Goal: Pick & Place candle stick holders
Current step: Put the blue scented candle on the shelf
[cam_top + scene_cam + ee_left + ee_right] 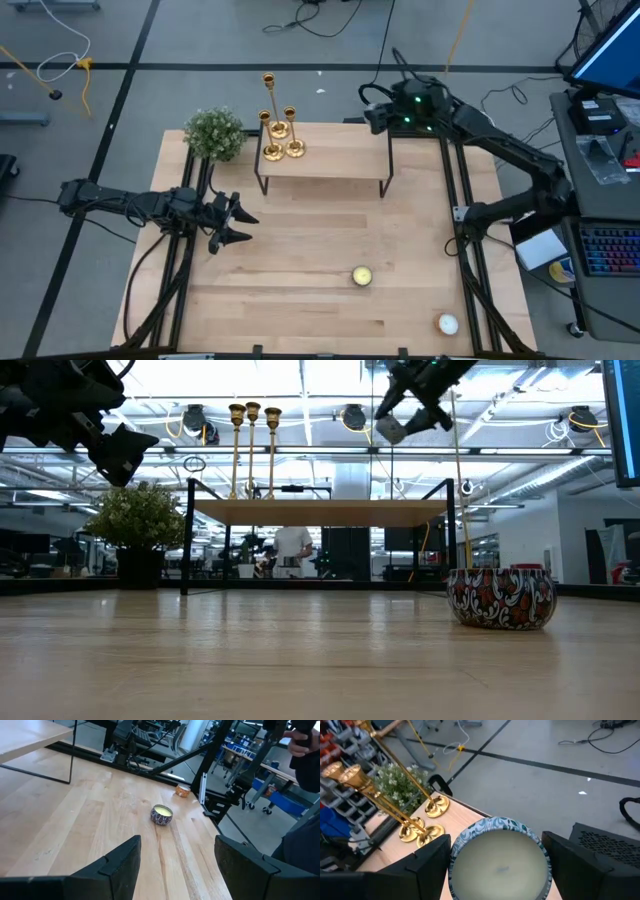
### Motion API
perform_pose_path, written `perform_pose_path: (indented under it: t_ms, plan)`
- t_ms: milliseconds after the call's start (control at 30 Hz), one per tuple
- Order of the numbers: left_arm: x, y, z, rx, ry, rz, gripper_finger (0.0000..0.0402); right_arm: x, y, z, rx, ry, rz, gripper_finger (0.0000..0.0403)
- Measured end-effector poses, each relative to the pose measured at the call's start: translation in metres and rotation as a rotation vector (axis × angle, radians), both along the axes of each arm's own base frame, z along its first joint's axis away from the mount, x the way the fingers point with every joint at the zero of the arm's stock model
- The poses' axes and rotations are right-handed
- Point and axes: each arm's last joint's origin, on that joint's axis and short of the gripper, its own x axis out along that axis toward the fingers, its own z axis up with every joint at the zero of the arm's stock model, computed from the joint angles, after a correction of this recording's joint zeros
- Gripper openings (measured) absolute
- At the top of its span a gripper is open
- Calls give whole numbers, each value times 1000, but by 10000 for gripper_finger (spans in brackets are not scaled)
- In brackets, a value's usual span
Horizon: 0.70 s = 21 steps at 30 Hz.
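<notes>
Candle stick holders (278,130) on shelf beside right hand (496,865) gripping candle tin (500,857).

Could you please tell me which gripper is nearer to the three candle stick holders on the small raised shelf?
Right, I think, narrowly. The right gripper hovers beside the shelf's far right corner, holding a candle tin. The left gripper hovers over the table, in front of the candle stick holders.

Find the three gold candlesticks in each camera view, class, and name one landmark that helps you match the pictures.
High view: candlesticks at the raised shelf's back left corner.
Low view: candlesticks upright on the shelf top, left end.
Left wrist view: not in it.
Right wrist view: candlesticks beyond the candle tin in the right gripper.
Landmark: the potted plant beside them, in those three views.
</notes>
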Motion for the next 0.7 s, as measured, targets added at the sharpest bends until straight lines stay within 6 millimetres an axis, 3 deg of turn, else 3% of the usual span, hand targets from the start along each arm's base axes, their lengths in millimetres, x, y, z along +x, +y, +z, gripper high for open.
perform_pose_path:
  t_ms: [267, 700]
  plan:
    - [0, 0, 0, 2, 0, 0, 253, 33, -19, -8, 12, 103, 34, 280]
    - [0, 0, 0, -10, 2, 2, 253, 75, -29, -35, 30, 262, 152, 281]
